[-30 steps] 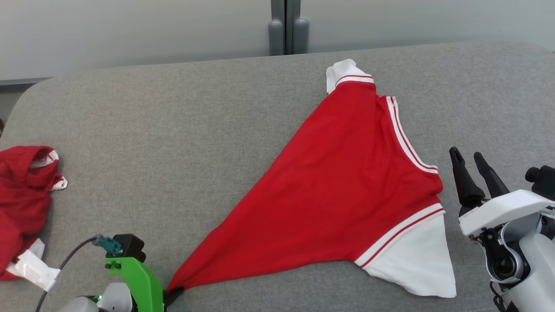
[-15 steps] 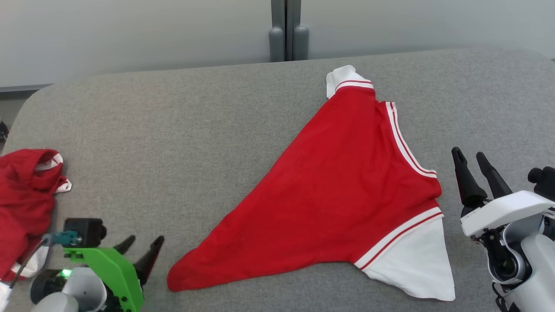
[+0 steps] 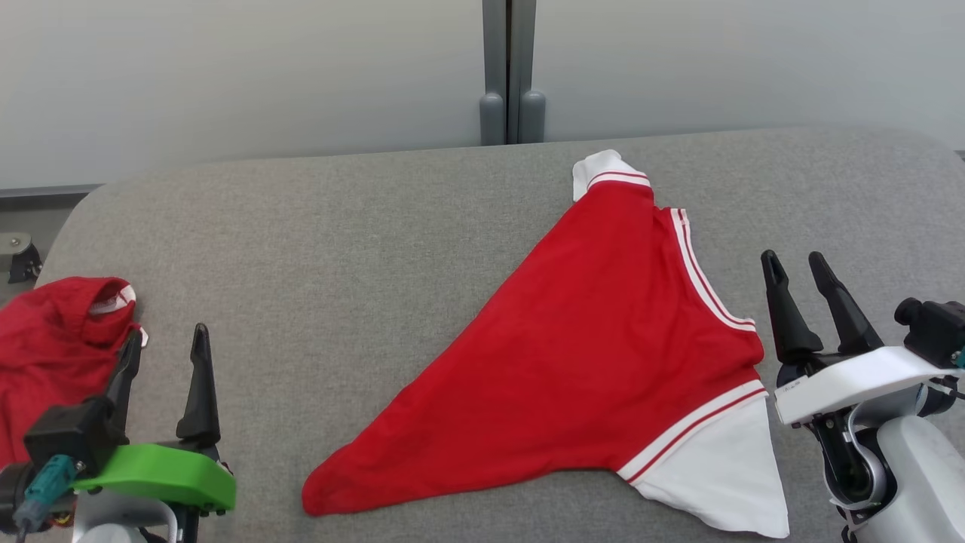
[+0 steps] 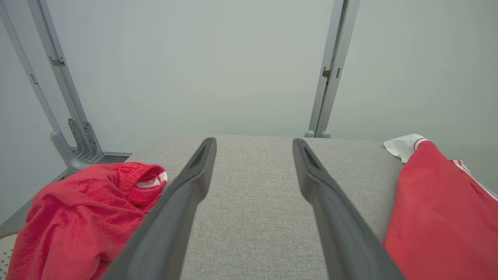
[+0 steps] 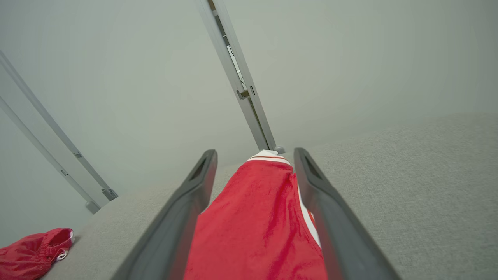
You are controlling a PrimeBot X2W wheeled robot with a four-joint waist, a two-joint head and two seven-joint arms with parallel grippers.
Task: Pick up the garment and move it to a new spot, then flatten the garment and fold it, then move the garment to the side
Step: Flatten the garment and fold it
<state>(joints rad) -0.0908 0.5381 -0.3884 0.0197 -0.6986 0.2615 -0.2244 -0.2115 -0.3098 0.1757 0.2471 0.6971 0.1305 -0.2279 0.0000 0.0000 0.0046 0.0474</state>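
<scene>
**Both grippers empty, red garment loose between them**

Lowest in the frame, the left gripper (image 3: 167,332) stands at the lower left, its fingers spread wide with nothing between them. The right gripper (image 3: 791,256) at the lower right is likewise spread and empty, just beside the garment's right edge. The garment (image 3: 588,362), red with white striped sleeves, lies on the grey table (image 3: 339,264) in a slanted triangle. Its pointed tip is at lower centre, one white sleeve (image 3: 724,475) at lower right, and the other sleeve (image 3: 595,166) at upper centre near the grey post (image 3: 513,75). It looks doubled over, not yet flat. A pinch at the tip may catch only one layer, so the cloth would drag and bunch rather than spread. The crumpled red cloth (image 3: 53,339) at the far left sits right by the left gripper, and a low sweep there could snag it
</scene>
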